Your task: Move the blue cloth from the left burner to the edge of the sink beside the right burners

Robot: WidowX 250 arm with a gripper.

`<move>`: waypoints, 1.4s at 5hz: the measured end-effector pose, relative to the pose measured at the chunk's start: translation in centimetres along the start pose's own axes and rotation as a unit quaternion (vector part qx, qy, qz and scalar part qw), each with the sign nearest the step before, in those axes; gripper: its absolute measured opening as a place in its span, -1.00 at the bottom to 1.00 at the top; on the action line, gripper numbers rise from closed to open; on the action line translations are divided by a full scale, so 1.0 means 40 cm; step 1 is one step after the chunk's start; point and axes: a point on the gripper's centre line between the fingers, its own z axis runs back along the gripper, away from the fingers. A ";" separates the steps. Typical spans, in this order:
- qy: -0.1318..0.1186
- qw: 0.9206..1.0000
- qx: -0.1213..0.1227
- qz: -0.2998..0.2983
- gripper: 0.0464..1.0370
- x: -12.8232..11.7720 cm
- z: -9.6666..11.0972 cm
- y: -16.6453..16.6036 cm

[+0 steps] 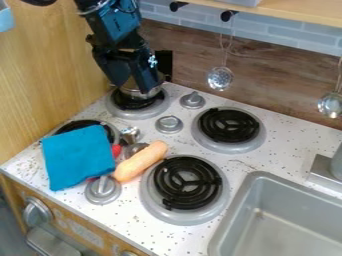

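The gripper (pixel 133 82) hangs from the upper left over the back left burner, at a small metal pot (pixel 143 93) that it partly hides. Whether it touches the pot cannot be made out. A blue cloth (pixel 79 157) lies spread over part of the front left burner (pixel 84 125). Just right of the cloth, a long orange-tan sausage-like object (pixel 140 161) lies at a slant, against the rim of the front right burner (pixel 188 183). Something red (pixel 116 150) peeks out between the cloth and this object, and a small shiny metal piece (pixel 130 134) stands behind them.
Several grey knobs rise from the stovetop, one (pixel 103 190) near its front edge. The back right burner (pixel 229 129) is bare. A grey sink (pixel 300 220) takes up the lower right, beside a faucet base (pixel 327 170). Metal utensils, including a skimmer (pixel 220 78), hang along the back wall.
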 end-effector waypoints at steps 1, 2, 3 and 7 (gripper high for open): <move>0.014 1.000 -0.005 0.004 0.92 -0.012 -0.021 0.001; 0.031 0.999 0.020 0.016 0.92 -0.021 -0.047 0.032; 0.036 0.992 -0.062 0.105 0.92 -0.021 -0.056 -0.046; 0.004 0.991 0.031 0.133 0.92 -0.022 -0.073 0.154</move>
